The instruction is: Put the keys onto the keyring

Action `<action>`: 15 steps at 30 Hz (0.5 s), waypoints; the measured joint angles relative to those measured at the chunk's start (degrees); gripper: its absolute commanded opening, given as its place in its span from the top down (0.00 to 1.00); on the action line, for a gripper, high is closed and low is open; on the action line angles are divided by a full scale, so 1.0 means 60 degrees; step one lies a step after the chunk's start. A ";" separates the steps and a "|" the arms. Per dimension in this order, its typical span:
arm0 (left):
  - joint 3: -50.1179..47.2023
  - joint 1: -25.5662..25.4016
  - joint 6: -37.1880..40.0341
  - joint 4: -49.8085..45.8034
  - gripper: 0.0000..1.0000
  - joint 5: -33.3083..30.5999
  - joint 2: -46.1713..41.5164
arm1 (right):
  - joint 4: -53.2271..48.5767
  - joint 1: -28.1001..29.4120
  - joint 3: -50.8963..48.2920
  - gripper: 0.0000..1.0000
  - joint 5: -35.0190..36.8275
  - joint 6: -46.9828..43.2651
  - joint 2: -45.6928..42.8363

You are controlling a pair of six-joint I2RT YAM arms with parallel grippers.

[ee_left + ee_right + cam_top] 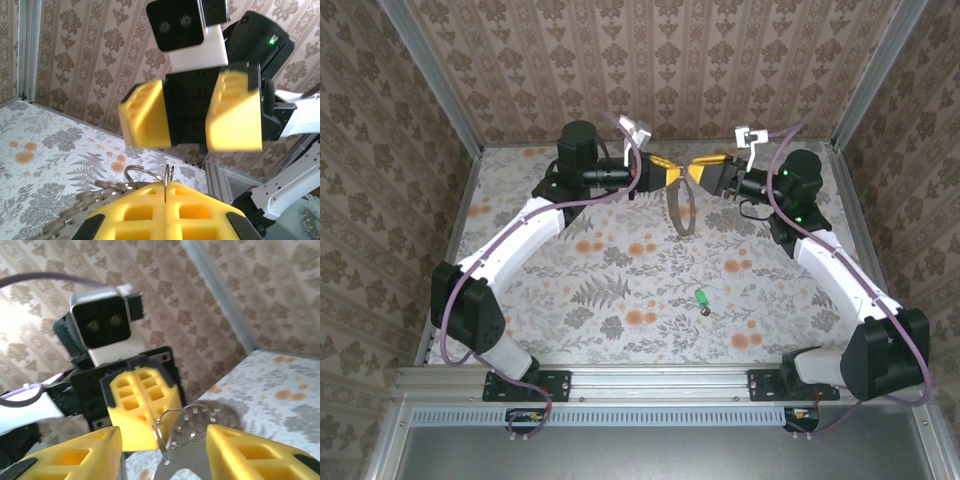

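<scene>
The keyring, a shiny wire ring (pixel 167 176) with a tan-grey band (pixel 680 212) hanging from it, is raised over the back middle of the table. My left gripper (pixel 671 172) (pixel 166 185) is shut on the ring, whose edge stands up out of the seam between its yellow pads. Facing it, my right gripper (pixel 699 172) (pixel 164 436) is open, one finger on each side of the ring (pixel 175 432) without touching it. The key (pixel 701 298), green-headed with a short silver blade, lies alone on the floral table in front of the arms.
Wallpapered walls (pixel 650 70) and aluminium posts (pixel 435 75) close in the back and sides. A metal rail (pixel 650 385) runs along the near edge by the arm bases. Purple cables (pixel 620 125) loop over both wrists.
</scene>
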 measured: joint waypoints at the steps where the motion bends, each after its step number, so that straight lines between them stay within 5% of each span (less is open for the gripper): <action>1: -0.0058 0.0000 0.0193 -0.0080 1.00 -0.0109 -0.0047 | -0.0200 -0.0160 -0.0120 0.48 0.0219 0.0018 -0.0204; 15: -0.2506 -0.0044 0.2809 0.1100 1.00 -0.2178 -0.1814 | -0.1402 -0.0991 -0.2626 0.46 0.1963 0.0721 -0.1286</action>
